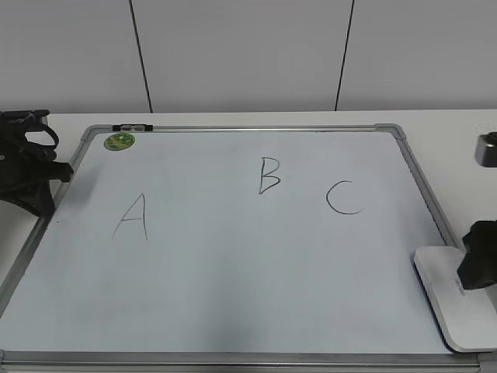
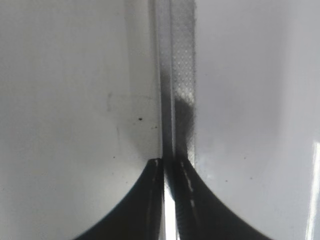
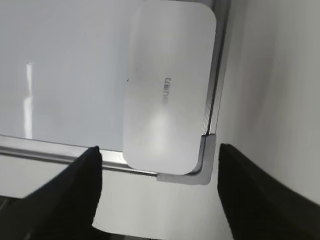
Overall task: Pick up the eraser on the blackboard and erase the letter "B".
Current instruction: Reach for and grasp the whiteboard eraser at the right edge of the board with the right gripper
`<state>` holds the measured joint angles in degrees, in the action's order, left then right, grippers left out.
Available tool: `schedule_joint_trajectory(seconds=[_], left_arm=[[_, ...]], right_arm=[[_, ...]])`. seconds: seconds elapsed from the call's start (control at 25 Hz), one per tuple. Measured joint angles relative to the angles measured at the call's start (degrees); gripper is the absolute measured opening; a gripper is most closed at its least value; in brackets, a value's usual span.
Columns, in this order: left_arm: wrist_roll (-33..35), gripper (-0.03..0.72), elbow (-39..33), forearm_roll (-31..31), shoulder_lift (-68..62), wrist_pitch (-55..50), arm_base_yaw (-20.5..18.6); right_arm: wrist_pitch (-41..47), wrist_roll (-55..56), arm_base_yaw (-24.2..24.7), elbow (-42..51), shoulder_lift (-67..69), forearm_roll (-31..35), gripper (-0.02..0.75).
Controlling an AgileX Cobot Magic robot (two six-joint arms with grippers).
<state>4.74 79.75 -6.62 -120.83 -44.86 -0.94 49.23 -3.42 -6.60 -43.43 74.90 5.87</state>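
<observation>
The blackboard (image 1: 233, 264) is a white dry-erase board with a grey frame, lying flat on the table. The letter "B" (image 1: 269, 176) is drawn in its upper middle, between "A" (image 1: 131, 217) and "C" (image 1: 343, 197). The white eraser (image 1: 446, 299) lies in the board's near right corner. In the right wrist view the eraser (image 3: 167, 90) shows grey lettering. My right gripper (image 3: 159, 150) is open and empty above the eraser's near end; it also shows in the exterior view (image 1: 475, 268). My left gripper (image 2: 171, 162) is shut and empty over the board's left frame (image 2: 182, 75); in the exterior view it sits at the left edge (image 1: 66, 172).
A round green sticker (image 1: 119, 141) sits at the board's far left corner, with a small black clip (image 1: 132, 127) on the top frame. A grey corner cap (image 3: 202, 170) lies beside the eraser. A grey object (image 1: 487, 148) is at the right edge. A white wall rises behind the table.
</observation>
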Motion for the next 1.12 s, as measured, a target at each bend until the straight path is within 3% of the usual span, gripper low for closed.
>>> schedule_joint_trajectory(seconds=[0.24,0.44,0.88,1.12], left_arm=[[0.00,0.043,0.00,0.00,0.00,0.00,0.00],[0.00,0.043,0.00,0.00,0.00,0.00,0.00],[0.00,0.043,0.00,0.00,0.00,0.00,0.00],[0.00,0.043,0.00,0.00,0.00,0.00,0.00]], right_arm=[[-3.80,2.12,-1.02,-0.45,9.01,-0.75,0.631],[-8.14,2.14,-1.15,-0.48,14.58,-0.65,0.643],[-13.64,2.24,-1.15,-0.58,19.99,-0.65,0.641],[-14.52,2.36,-1.15,-0.60,19.99,-0.65,0.541]])
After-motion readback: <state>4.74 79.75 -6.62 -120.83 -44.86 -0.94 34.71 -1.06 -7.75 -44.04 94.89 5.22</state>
